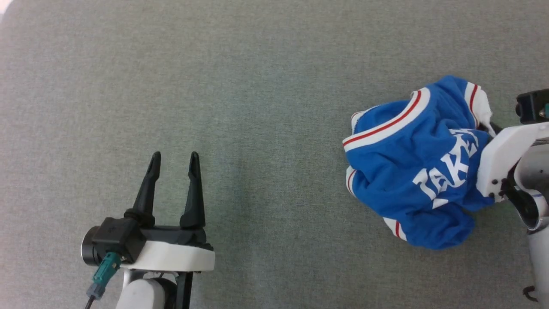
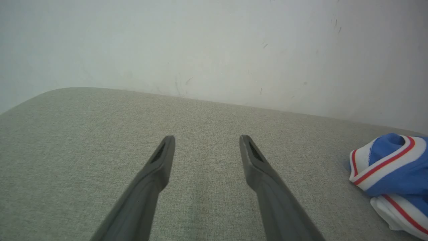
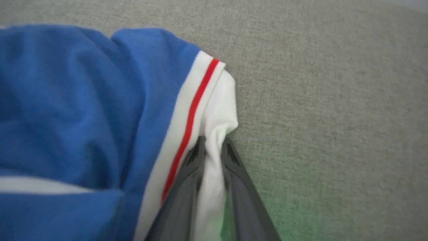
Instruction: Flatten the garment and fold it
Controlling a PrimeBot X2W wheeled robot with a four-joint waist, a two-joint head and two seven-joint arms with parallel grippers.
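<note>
The garment (image 1: 416, 167), a bright blue jersey T-shirt with white, red-striped bands and white letters, lies crumpled in a heap at the right of the grey-green cloth surface; its edge also shows in the left wrist view as garment (image 2: 394, 174). In the right wrist view my right gripper (image 3: 212, 142) is shut on a white sleeve end of the garment (image 3: 67, 110), the cloth pinched between both fingers. From the head, that gripper's white wrist (image 1: 506, 159) sits against the heap's right side. My left gripper (image 1: 173, 159) stands open and empty at the lower left, far from the garment.
The padded grey-green surface (image 1: 257, 86) spreads wide to the left and far side of the heap. In the left wrist view its far edge (image 2: 214, 100) meets a pale wall (image 2: 214, 43).
</note>
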